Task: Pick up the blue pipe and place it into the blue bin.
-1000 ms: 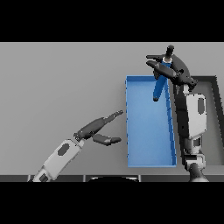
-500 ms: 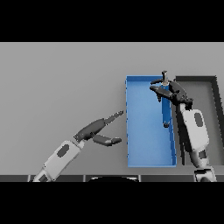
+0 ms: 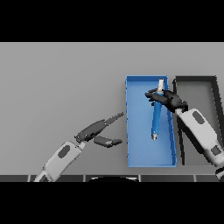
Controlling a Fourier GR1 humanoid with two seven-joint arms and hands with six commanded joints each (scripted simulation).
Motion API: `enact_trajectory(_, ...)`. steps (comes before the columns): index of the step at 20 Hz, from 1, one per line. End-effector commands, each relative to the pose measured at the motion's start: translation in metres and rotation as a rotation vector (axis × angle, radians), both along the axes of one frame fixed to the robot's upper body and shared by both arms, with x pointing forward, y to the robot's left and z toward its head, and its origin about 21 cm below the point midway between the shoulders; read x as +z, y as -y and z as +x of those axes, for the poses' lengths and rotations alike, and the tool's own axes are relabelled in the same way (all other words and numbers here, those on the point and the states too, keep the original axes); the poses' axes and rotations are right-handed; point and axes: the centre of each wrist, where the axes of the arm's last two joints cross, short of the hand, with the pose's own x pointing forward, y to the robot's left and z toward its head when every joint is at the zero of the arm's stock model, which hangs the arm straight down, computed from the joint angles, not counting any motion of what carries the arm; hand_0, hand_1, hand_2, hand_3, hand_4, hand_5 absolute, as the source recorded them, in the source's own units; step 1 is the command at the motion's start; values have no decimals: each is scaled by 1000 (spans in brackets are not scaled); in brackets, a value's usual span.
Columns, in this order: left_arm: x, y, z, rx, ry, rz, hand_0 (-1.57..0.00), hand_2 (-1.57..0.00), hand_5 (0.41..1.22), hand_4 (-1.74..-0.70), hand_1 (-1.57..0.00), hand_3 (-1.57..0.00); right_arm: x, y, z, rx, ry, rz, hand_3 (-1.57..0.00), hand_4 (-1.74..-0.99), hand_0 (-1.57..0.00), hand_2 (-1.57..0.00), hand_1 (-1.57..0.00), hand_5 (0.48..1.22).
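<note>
The blue pipe is seen lying lengthwise inside the blue bin, its upper end under the right hand, whose fingers are curled over that end (grip or mere contact cannot be told). Risk: on withdrawal the pipe may be dragged toward the 3 o'clock wall. Half a second ago the hand was higher, toward 12 o'clock. The left hand is idle on the worktop, fingers spread.

Single head cam, looks steeply down at grey table from robot's side, mid-range
</note>
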Motion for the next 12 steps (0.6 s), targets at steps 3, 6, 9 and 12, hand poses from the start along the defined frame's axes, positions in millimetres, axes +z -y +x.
enact_trajectory(3, 2, -3, -4, -7, 15, -20, 1, 1, 473, -831, 1, 1, 0, -6, -7, 62, -7, -79, -86, -1196, -157, -142, -148, 933)
enact_trajectory(6, 3, -5, -2, 5, 4, -13, 1, 1, 471, -832, 1, 1, -1, -8, -7, 79, -3, -101, -43, -1188, -98, -72, -75, 861)
enact_trajectory(9, 1, -2, -3, 7, 6, 2, 1, 1, 471, -829, 1, 1, -2, -9, -7, 64, 4, -121, -22, -1182, -50, -37, -38, 807)
enact_trajectory(12, 4, -6, -1, 10, 20, 4, 1, 1, 470, -826, 1, 1, -2, -5, -8, 57, 21, -100, -11, -1176, -25, -18, -19, 783)
